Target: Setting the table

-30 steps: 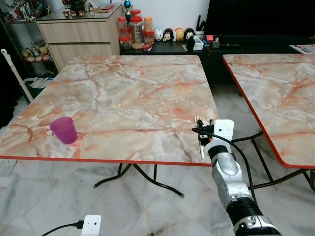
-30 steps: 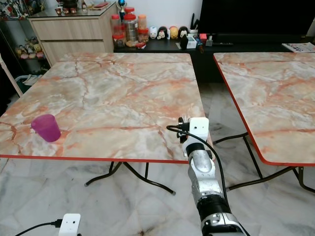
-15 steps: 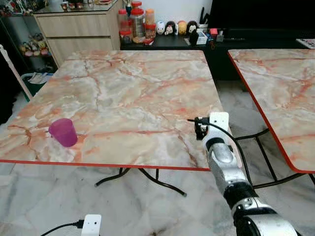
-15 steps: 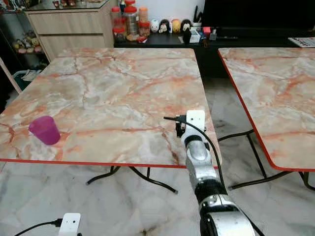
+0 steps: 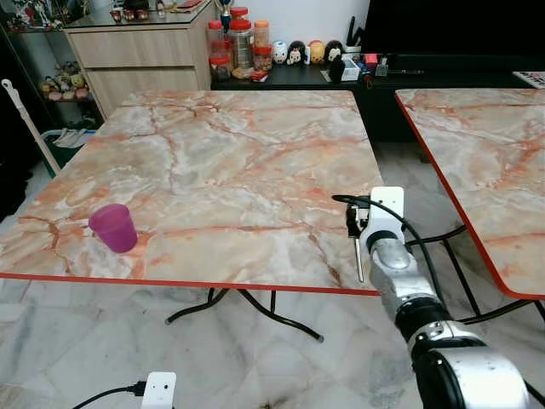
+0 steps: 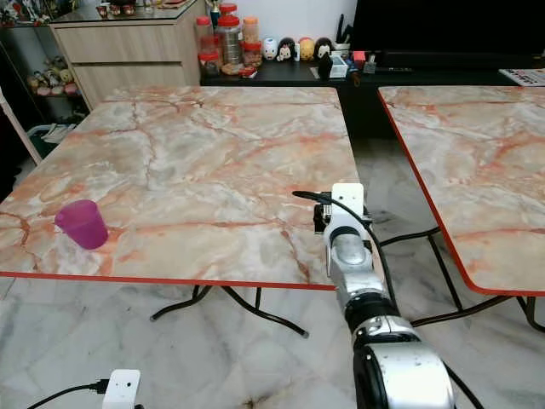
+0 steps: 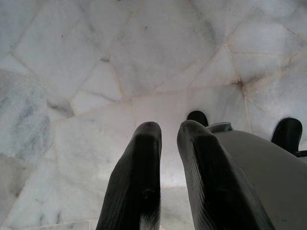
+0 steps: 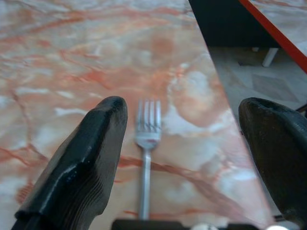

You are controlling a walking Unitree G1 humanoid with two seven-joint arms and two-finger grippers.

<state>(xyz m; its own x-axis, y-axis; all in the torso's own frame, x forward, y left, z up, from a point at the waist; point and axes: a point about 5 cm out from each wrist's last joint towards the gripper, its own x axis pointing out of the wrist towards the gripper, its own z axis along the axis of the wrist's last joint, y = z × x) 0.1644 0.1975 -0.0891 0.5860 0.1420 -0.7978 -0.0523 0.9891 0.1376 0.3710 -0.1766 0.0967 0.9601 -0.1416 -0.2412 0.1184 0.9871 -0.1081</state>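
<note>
A silver fork (image 8: 146, 143) lies flat on the marble table (image 5: 221, 162) near its front right corner, tines pointing away from me. My right gripper (image 8: 186, 105) hovers just over it, open wide, one finger on each side of the fork and neither touching it. In the left eye view the fork's handle (image 5: 358, 260) shows beside my right wrist. A purple cup (image 5: 113, 227) stands upright near the front left edge. My left gripper (image 7: 170, 127) hangs idle over the floor, fingers together and holding nothing.
A second marble table (image 5: 485, 153) stands to the right across a narrow gap of tiled floor. Behind are a wooden cabinet (image 5: 136, 55), several jars (image 5: 238, 38) and a dark TV console (image 5: 409, 72). A mop handle (image 5: 25, 123) leans at the far left.
The head camera has swayed. My right wrist has edged forward over the fork, so the tines that showed beyond it a second ago are now hidden in the eye views.
</note>
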